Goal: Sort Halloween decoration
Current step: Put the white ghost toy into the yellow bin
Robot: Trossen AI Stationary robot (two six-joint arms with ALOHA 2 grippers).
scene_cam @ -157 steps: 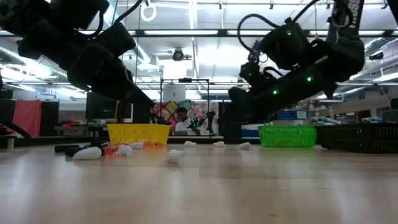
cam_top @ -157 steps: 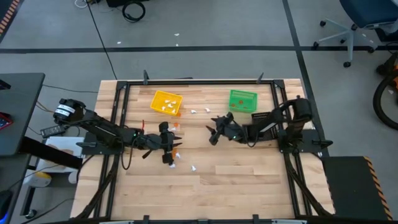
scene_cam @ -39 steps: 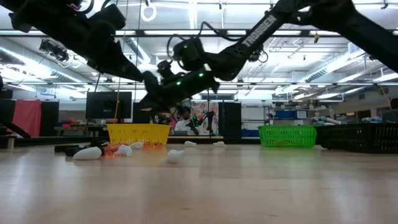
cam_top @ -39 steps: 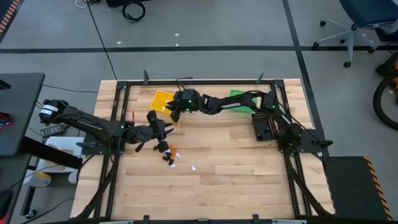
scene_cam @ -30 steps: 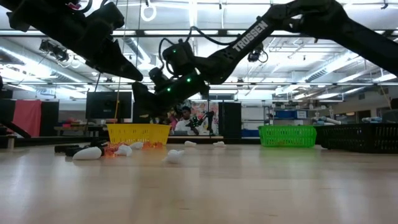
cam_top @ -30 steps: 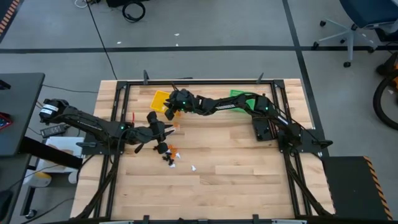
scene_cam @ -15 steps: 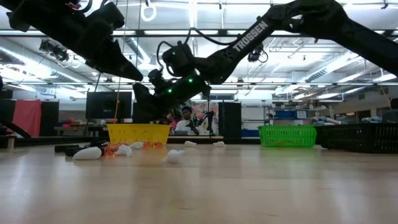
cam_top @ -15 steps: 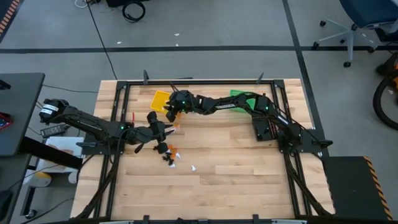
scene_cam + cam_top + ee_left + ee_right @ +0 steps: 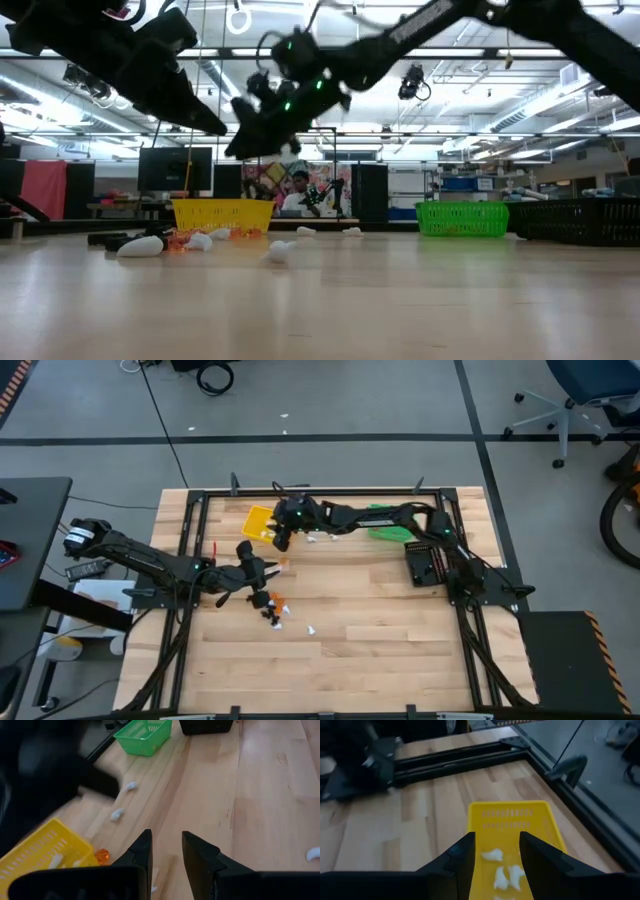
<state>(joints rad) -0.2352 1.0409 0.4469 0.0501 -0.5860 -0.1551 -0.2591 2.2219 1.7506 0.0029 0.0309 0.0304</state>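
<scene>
From above, the right gripper (image 9: 281, 536) is being held over the yellow bin's (image 9: 259, 518) near rim. In the right wrist view, its fingers are standing apart and empty — white trinkets (image 9: 505, 872) are lying in the bin directly beneath. The left gripper (image 9: 165, 851) is being held apart, nothing between — loose trinkets (image 9: 277, 611) are lying nearer it.

Robotics lab: framed wooden table (image 9: 380, 620), office chair (image 9: 585, 390), ceiling strip lights (image 9: 560, 100).

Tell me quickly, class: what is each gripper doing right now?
Left gripper: open, holding nothing, above the table.
Right gripper: open, empty, over the yellow bin.
</scene>
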